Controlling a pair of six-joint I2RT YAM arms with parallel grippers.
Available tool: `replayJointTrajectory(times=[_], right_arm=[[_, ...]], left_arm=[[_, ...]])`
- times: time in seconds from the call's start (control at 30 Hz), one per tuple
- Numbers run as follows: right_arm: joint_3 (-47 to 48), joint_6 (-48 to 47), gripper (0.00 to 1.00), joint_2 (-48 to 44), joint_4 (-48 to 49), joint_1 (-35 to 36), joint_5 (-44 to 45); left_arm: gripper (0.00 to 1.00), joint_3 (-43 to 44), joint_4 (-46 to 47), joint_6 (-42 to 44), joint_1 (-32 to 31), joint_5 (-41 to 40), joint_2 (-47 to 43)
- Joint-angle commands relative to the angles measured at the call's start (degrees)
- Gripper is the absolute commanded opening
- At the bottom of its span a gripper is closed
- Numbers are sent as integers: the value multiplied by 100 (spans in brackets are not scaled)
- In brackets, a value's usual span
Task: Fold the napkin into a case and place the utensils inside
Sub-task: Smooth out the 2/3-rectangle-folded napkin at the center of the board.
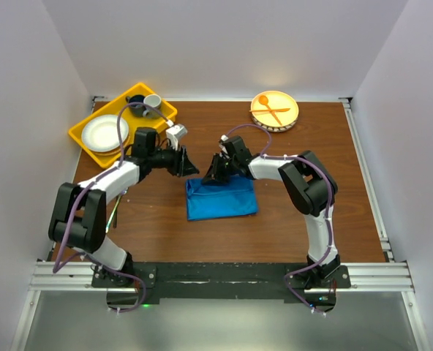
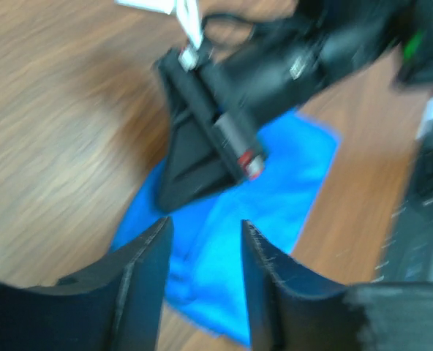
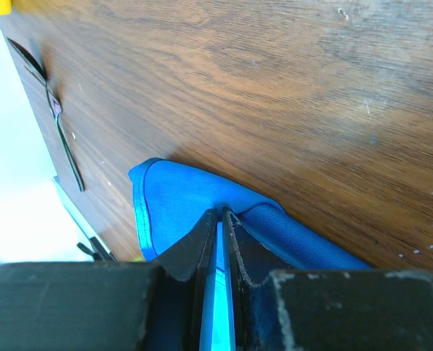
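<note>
Left wrist view blurs the napkin (image 2: pixel 298 175).

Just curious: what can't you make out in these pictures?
1. Top view: the right claw hides part of the far edge of the bright blue cloth napkin.
2. Left wrist view: blur smears the napkin's folds.
3. Right wrist view: the slim metal utensil is too small to tell spoon from fork; the right claw, shut on the napkin, hides the pinched layers.
</note>
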Motion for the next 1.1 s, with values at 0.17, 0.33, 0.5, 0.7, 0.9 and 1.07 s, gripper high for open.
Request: replayJointTrajectory(times=[0.17, 0.33, 0.5, 0.7, 0.9, 1.07], right_arm=[[-22, -225, 13, 368, -808, 6, 759], [-57, -190, 13, 394, -808, 15, 785], [-49, -208, 12, 403, -799, 6, 750], [109, -707, 19, -123, -528, -2, 101], [171, -937, 26, -590, -159, -134, -752], [-110, -806, 25, -336, 105, -511, -1165]], left_arm=[[9, -580, 1851, -2915, 40, 244, 858], [0, -747, 1587, -2757, 294, -257, 1307], [0, -826, 1393, -2467, 348, -441, 1948], [0, -738, 1085, -2133, 471, -696, 2309], [0, -738, 1033, -2062, 488, -767, 2309], [0, -773, 997, -1974, 488, -803, 2274]])
